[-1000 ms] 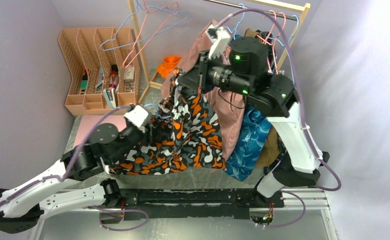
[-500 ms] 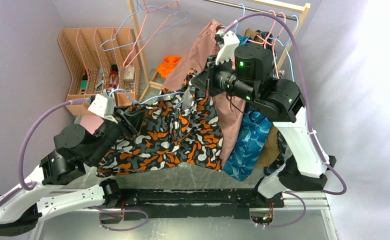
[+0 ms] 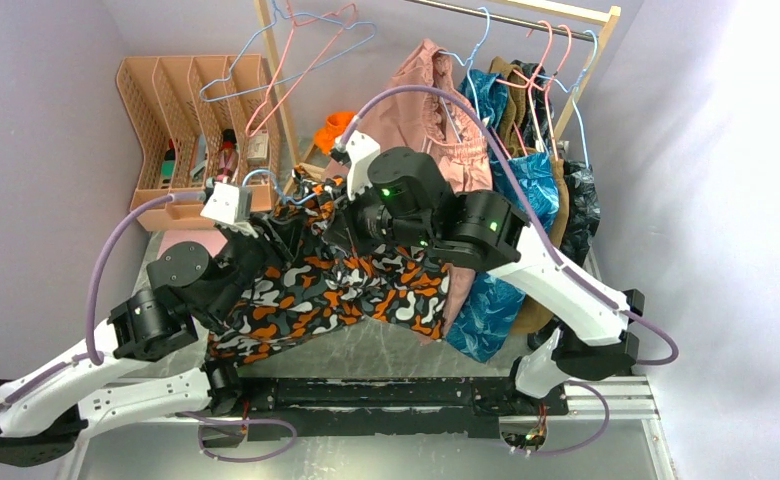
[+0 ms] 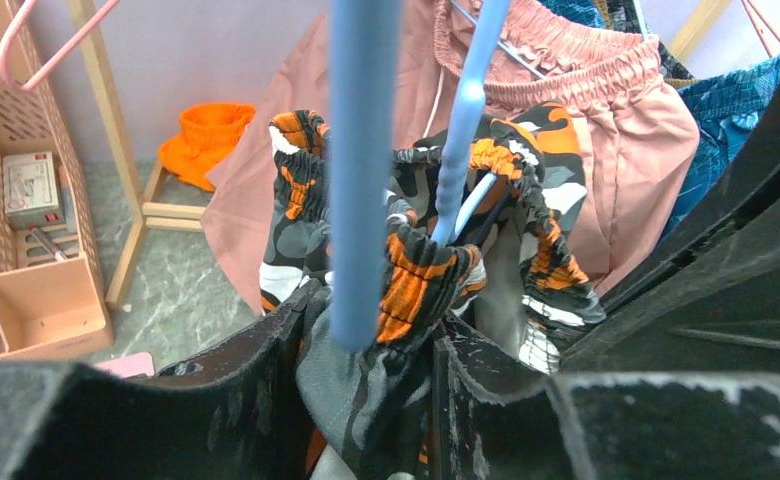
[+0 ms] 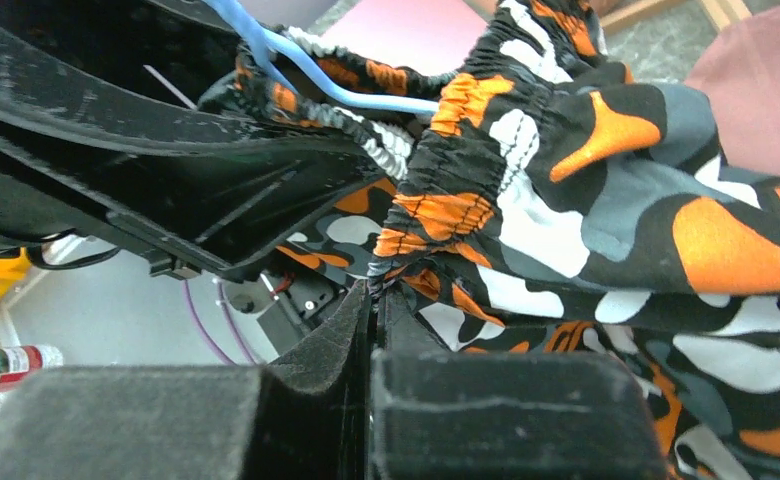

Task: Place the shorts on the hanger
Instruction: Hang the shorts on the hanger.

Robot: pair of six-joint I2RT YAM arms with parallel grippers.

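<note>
Shorts [image 5: 606, 210] pinched at waistband edge by right claw [image 5: 374, 292], beside hanger [image 5: 311, 78].

At ten o'clock from me stands a peach organizer [image 3: 181, 130]; at one o'clock a dusty-pink garment [image 3: 436, 90] hangs on the rail [image 3: 526, 17].

The shorts [image 3: 336, 290] at frame centre carry orange, black, white and grey blotches. The hanger [image 4: 364, 170] is plain light blue. At upper centre the pink garment [image 3: 436, 90] is dusty and unpatterned; at lower right the leaf-print garment [image 3: 481, 310] is blue. The organiser [image 3: 181, 110] at upper left is peach.
</note>
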